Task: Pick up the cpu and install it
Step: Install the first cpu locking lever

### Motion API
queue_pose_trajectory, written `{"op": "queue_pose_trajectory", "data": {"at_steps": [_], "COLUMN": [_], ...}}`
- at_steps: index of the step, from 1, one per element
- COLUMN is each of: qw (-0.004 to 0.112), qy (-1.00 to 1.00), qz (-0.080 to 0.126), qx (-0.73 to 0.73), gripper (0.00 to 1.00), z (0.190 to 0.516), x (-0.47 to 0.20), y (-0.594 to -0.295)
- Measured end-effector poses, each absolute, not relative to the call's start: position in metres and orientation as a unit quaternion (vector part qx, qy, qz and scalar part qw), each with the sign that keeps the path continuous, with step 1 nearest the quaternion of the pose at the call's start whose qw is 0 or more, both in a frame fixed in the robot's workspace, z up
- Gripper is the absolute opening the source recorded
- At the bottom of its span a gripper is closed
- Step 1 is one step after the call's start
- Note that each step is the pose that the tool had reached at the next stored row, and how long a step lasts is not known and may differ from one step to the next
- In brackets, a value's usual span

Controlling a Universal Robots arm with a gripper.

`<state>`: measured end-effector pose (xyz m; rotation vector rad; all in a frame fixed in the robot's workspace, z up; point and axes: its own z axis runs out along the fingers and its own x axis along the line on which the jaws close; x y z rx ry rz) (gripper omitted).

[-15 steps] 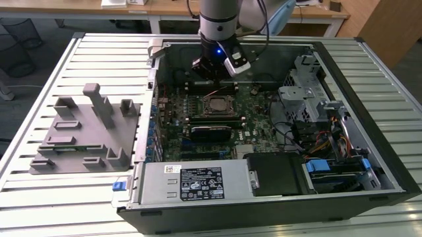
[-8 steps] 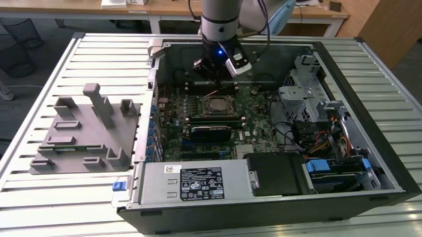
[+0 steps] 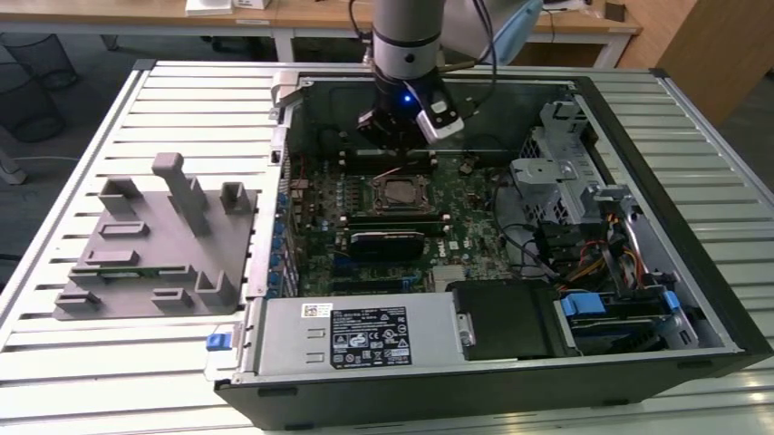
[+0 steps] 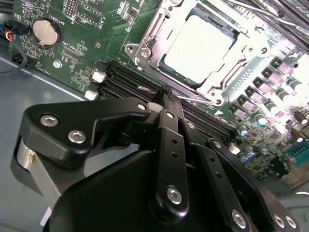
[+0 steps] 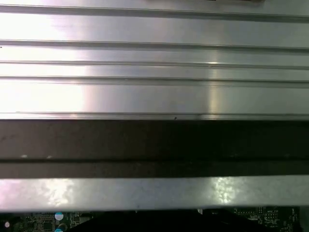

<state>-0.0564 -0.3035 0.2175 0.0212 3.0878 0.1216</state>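
An open computer case (image 3: 677, 136) lies on a slatted table (image 3: 97, 362), its motherboard (image 3: 362, 236) facing up. The gripper (image 4: 166, 94) hangs just above the memory slots (image 4: 130, 82), jaws closed together and holding nothing. The cpu (image 4: 200, 48) sits in its socket (image 4: 145, 48), near the fingertips.

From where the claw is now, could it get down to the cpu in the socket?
Probably yes. The cpu lies bare in the socket, whose frame is closed around it, and nothing sits over it. The claw hangs close beside it over the memory slots.
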Motion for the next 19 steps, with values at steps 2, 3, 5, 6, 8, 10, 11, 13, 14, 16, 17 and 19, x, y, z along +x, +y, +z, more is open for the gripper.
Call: {"op": "queue_pose_trajectory", "data": {"at_steps": [2,3,5,6,8,10,11,13,14,16,17,19], "qw": [0.025,0.025,0.024,0.024,0.023,0.023,0.023,0.022,0.022,0.021,0.021,0.021], "qy": [0.999,0.999,0.999,0.999,0.999,0.999,0.999,0.999,0.999,0.999,0.999,0.999], "qz": [0.039,0.039,0.039,0.039,0.039,0.039,0.039,0.039,0.039,0.039,0.039,0.039], "qx": [0.007,0.007,0.007,0.007,0.007,0.007,0.007,0.007,0.007,0.007,0.007,0.007], "gripper": [0.11,0.11,0.11,0.11,0.11,0.11,0.11,0.11,0.11,0.11,0.11,0.11], "z": [0.216,0.215,0.214,0.213,0.211,0.209,0.208,0.207,0.206,0.204,0.204,0.202], "x": [-0.055,-0.054,-0.053,-0.053,-0.052,-0.051,-0.051,-0.05,-0.049,-0.048,-0.048,-0.047], "y": [-0.303,-0.303,-0.303,-0.303,-0.303,-0.303,-0.303,-0.303,-0.303,-0.303,-0.303,-0.303]}}
